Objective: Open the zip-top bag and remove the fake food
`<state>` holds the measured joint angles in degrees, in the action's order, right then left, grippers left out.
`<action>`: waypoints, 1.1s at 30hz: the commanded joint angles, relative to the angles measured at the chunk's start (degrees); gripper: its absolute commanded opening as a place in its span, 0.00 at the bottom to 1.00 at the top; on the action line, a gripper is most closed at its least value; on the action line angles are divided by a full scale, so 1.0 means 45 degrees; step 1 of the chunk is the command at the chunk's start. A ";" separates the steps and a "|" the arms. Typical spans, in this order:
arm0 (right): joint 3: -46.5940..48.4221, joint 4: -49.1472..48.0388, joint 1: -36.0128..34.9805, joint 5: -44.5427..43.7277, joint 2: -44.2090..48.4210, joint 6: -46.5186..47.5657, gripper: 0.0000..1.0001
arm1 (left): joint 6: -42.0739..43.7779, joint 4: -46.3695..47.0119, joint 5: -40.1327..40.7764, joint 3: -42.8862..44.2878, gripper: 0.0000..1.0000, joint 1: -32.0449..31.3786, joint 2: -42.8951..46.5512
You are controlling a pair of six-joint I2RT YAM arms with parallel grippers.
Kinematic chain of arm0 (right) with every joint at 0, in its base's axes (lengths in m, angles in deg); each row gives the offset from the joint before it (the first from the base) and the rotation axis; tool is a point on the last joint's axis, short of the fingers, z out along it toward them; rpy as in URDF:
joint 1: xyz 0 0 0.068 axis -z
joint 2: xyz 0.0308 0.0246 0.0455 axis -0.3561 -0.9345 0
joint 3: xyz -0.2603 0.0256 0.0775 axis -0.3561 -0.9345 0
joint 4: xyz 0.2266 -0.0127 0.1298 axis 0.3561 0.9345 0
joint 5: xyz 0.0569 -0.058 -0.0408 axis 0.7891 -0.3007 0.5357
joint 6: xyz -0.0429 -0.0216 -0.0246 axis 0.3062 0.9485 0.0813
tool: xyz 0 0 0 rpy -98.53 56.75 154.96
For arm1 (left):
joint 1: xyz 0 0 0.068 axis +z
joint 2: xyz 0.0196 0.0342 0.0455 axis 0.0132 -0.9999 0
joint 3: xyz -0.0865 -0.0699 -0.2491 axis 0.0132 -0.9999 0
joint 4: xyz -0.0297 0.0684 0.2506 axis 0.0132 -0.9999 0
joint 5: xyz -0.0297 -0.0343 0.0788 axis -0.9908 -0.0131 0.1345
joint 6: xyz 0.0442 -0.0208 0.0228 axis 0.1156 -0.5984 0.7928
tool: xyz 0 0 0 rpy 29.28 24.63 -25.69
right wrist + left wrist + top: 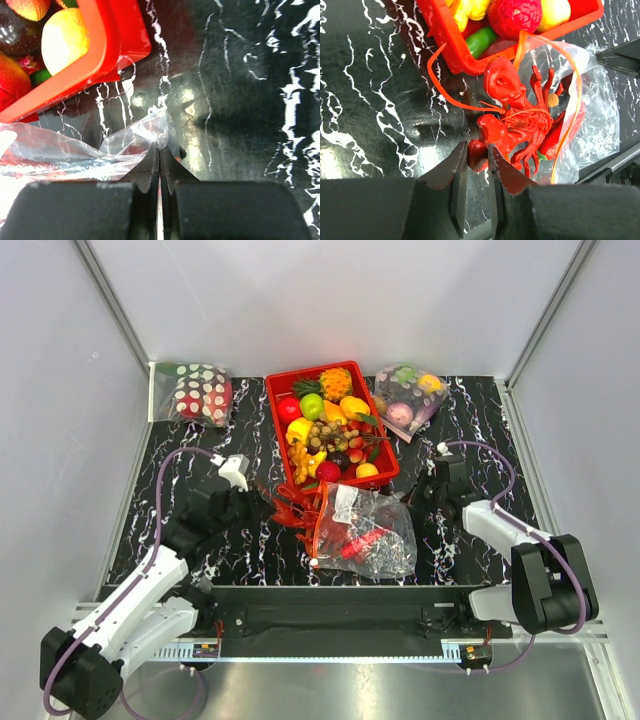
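Observation:
The clear zip-top bag [368, 530] lies on the black marbled table in front of the red basket, its orange-red zip mouth facing left and open. The red lobster [292, 508] sticks out of that mouth onto the table. My left gripper [477, 152] is shut on the lobster's [512, 122] claw tip. A red chili [559, 134] lies inside the bag [600, 125] behind the lobster. My right gripper [160, 149] is shut on the bag's clear right corner [145, 131]. In the top view the right gripper [418, 498] sits at the bag's right edge.
A red basket [378, 472] full of fake fruit stands just behind the bag. A white-dotted red bag [200, 392] lies at the back left. A clear bag of pastel fruits [408, 398] lies at the back right. Grey walls enclose the table.

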<state>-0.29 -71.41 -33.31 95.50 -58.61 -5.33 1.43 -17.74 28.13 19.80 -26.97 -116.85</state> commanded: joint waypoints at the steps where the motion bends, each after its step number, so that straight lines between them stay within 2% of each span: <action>1: 0.0575 0.0065 0.0363 -0.0595 -0.0038 0.0367 0.00 | 0.0345 -0.0317 0.0515 0.0543 0.00 0.0201 -0.0032; 9: 0.0575 0.0163 0.0871 -0.0342 -0.0096 0.0621 0.00 | 0.0130 0.0463 0.0339 0.0562 0.00 0.0494 0.0202; 25: 0.0165 0.0202 0.1496 -0.0028 0.0411 0.0739 0.00 | 0.0519 0.1870 -0.0286 0.2124 0.00 0.1060 -0.2315; 33: 0.0087 0.0260 0.1653 0.0108 0.0684 0.0680 0.00 | 0.0657 0.1890 -0.0481 0.2983 0.00 0.1666 -0.2650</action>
<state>-0.01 -69.16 -26.81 96.20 -57.38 -2.71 2.43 -13.43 24.02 29.09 -21.25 -128.91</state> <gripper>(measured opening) 0.010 0.197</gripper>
